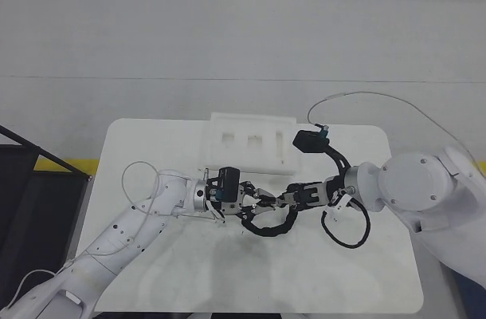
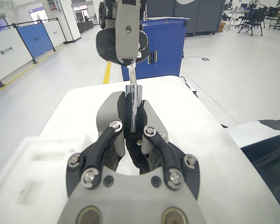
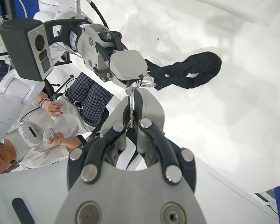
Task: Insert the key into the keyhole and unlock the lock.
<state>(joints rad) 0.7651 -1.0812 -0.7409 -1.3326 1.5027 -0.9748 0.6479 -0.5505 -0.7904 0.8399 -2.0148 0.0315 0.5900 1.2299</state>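
Note:
The lock is a chrome cylinder [image 2: 134, 95] on a black fabric-covered cable loop [image 3: 191, 73], which hangs toward the table [image 1: 268, 227]. My left gripper [image 2: 133, 101] is shut on the lock just behind the cylinder. My right gripper [image 3: 134, 96] is shut on the silver key [image 3: 131, 109]. The key blade [image 2: 132, 75] points straight at the cylinder's end face and its tip meets the keyhole. How deep it sits I cannot tell. In the top view the left gripper [image 1: 251, 201] and right gripper [image 1: 276, 199] face each other tip to tip above the table's middle.
A white foam tray [image 1: 251, 143] with rectangular pockets lies at the back of the white table [image 1: 147, 159]. A thin grey cable [image 1: 386, 100] arcs over the right arm. The table's front half lies bare beneath the arms.

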